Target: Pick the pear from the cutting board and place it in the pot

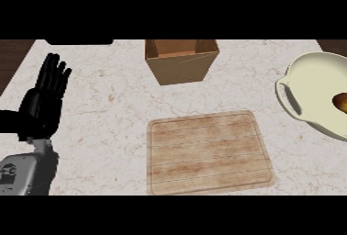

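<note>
Your left hand (42, 103) rests with fingers straight, the cutting board (209, 153) to its right, the pear (341, 102) in the pot (313, 92) beyond.

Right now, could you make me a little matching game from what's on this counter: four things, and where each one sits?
Things:
1. cutting board
2. paper bag
3. pot
4. left hand

Places:
A. far left, open, fingers up
B. right edge, with a brownish pear inside
C. centre, nearest the viewer
D. top middle, behind the board

Pairs: 1-C, 2-D, 3-B, 4-A
</note>
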`<state>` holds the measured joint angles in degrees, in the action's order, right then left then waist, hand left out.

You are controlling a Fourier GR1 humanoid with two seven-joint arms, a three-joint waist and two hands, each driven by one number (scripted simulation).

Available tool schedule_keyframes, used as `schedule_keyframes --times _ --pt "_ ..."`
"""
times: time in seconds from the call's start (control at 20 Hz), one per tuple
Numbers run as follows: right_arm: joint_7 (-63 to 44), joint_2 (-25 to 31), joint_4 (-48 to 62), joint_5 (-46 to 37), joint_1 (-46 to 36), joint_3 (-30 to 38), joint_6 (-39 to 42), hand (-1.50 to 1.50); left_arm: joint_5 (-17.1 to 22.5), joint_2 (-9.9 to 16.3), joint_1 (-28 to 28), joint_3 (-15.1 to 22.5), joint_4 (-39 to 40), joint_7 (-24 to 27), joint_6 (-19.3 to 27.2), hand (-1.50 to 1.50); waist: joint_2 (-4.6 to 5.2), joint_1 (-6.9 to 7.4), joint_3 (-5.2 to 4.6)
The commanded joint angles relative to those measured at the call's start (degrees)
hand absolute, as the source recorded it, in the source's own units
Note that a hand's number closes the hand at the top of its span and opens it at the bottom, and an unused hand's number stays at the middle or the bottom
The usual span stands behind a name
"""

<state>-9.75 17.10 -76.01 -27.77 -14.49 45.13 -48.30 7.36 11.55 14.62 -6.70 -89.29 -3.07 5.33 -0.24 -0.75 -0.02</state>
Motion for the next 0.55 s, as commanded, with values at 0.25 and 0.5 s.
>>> schedule_keyframes --times 0.25,0.5 --pt "-1.86 -5.33 -21.39 7.1 18.01 1.95 5.02 -1.5 -0.88 -1.09 1.12 0.36 0.52 -0.54 0.41 0.0 0.13 0.21 0.0" --pt "4.11 -4.29 -18.5 15.42 22.39 6.18 8.28 -1.5 -0.58 -0.01 4.6 -1.83 6.9 2.03 -0.82 0.0 0.24 0.08 0.02"
